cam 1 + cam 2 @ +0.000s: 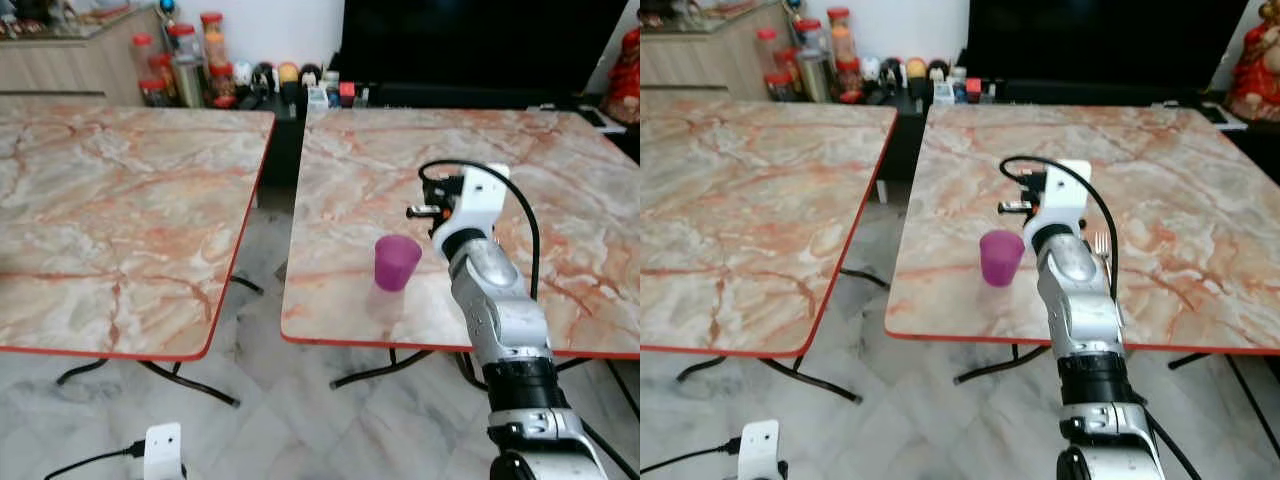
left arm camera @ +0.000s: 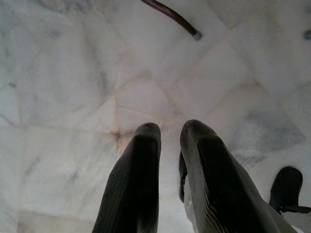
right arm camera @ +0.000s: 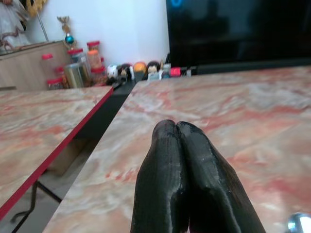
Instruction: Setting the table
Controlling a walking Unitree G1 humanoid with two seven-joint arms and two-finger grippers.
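Two black fingers of the right gripper (image 3: 177, 127) press together with no gap, holding nothing, above the right marble table (image 1: 560, 190). The left gripper (image 2: 170, 133) hangs low over the pale floor tiles (image 2: 73, 73), its fingers slightly apart and empty. A purple cup (image 1: 1001, 258) stands upright near the table's front edge, just beside the right arm. A fork (image 1: 1101, 243) lies behind that arm.

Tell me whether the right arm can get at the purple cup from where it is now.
Probably yes. The purple cup stands upright near the table's front edge, just left of the right tool, which hovers shut above the tabletop. Nothing stands between them, but the fingers must open first.
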